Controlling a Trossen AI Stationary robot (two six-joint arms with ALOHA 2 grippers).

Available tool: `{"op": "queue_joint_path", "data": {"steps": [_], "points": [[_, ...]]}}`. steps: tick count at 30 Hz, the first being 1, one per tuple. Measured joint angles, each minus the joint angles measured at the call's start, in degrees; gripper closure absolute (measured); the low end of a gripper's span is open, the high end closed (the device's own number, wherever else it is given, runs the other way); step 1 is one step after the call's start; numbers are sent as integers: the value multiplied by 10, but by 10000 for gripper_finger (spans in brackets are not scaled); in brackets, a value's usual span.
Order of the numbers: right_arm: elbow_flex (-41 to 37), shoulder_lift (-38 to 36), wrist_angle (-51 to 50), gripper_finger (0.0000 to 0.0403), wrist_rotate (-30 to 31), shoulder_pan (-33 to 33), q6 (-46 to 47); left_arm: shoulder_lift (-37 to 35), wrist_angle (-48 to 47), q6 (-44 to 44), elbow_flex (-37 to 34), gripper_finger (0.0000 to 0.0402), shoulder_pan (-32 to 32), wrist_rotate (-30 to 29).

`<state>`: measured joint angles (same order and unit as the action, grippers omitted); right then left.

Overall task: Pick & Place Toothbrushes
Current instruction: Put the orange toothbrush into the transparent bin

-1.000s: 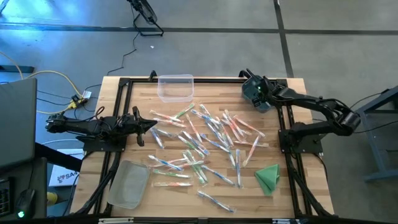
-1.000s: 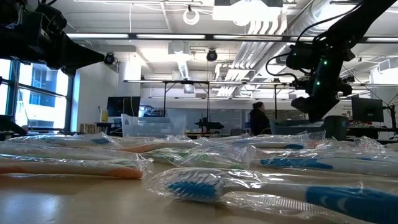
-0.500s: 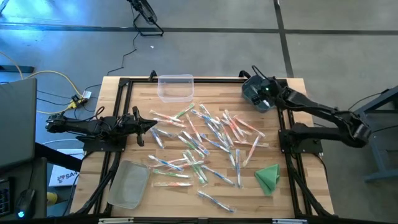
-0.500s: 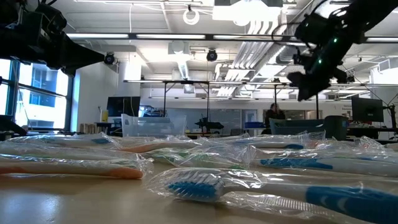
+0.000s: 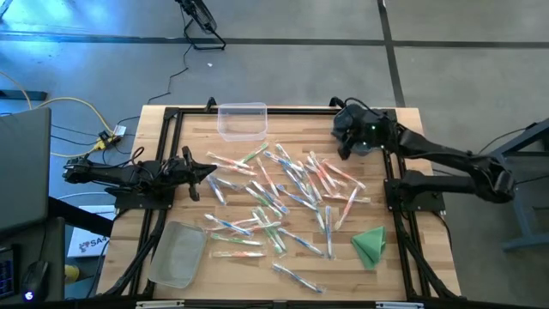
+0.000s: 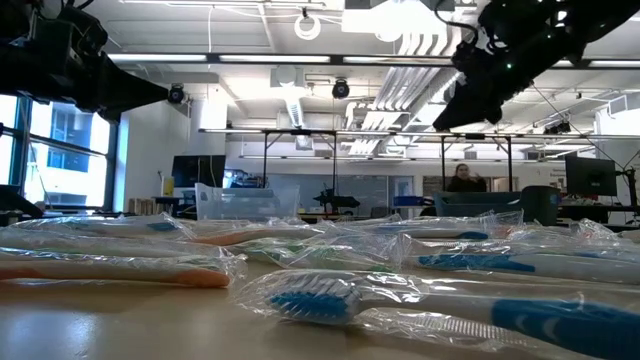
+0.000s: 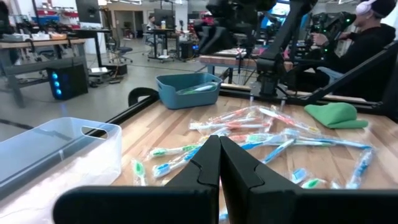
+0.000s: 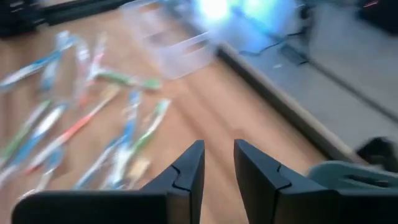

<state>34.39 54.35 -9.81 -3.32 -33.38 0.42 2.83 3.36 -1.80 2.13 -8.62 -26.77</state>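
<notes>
The toothbrushes (image 5: 283, 193) lie scattered in clear wrappers over the middle of the wooden table (image 5: 189, 163), spreading from just in front of the clear bin (image 5: 242, 120) toward the near edge. A few more rest inside the blue-grey bin (image 7: 186, 90) at the table's far right corner.

The right pincer (image 8: 216, 163) hangs above the table just beside that blue-grey bin, on the side facing the pile. Its two dark fingers (image 8: 186, 171) stand a narrow gap apart, with nothing between them.

The left pincer (image 7: 219, 163) waits at the table's left side, level with the pile and pointing toward it, clenched with its fingers pressed together and holding nothing.

A folded green cloth (image 5: 370, 245) lies to the right of the pile. A frosted lid (image 5: 177, 253) rests at the near left corner.
</notes>
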Motion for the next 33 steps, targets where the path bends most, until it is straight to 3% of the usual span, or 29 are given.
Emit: {"op": "queue_joint_path", "data": {"steps": [5,17,33], "points": [[0,10,-15,332,-44,23,38,0,0,0,0,402,0,-1],[0,14,-175,335,-41,92,132,0,-3,0,0,402,0,-1],[0,14,-247,335,34,144,165,0,-3,0,0,402,0,-1]]}}
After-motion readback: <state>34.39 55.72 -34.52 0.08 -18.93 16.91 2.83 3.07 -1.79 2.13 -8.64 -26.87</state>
